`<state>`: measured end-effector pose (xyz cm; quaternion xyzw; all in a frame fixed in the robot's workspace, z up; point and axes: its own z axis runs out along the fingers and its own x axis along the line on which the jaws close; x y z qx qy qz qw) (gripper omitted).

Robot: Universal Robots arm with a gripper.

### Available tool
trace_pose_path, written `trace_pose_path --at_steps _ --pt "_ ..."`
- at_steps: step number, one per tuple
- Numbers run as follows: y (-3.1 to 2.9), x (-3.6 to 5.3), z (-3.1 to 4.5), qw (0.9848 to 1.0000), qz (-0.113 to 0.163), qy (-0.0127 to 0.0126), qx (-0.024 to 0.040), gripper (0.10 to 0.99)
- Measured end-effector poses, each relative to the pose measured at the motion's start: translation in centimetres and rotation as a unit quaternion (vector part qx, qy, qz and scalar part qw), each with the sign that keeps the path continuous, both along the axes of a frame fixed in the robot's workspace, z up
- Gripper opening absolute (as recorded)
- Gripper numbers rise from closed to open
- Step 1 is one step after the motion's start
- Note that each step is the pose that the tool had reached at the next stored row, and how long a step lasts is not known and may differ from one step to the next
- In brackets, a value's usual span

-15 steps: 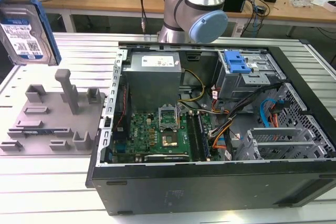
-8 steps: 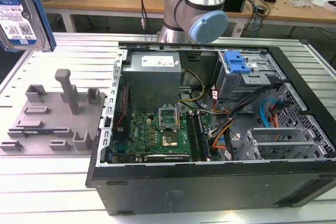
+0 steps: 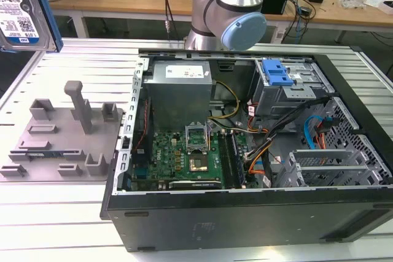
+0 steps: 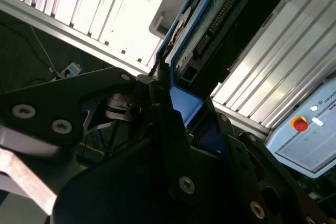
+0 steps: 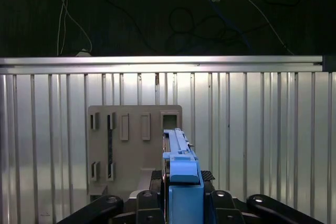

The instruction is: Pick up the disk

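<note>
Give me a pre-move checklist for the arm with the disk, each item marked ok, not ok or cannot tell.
1. Disk in the gripper: ok. In both wrist views the gripper is shut on the blue-railed disk.
2. Disk lifted off the table: ok. In the exterior view the disk hangs high at that view's left, above the slatted table.
3. Grip centred on the disk: cannot tell. The black fingers cover the contact area.
4. Disk clear of the grey fixture plate: ok. It sits well above the plate's upright post.
5. Disk clear of the open computer case: ok. The case lies toward the exterior view's right.
</note>
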<state>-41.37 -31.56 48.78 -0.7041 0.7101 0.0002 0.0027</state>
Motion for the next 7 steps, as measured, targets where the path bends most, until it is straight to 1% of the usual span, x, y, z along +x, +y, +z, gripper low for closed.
trace_pose_path --at_steps 7 --pt "0.00 0.00 0.00 1.0000 0.000 0.0000 0.0001 0.369"
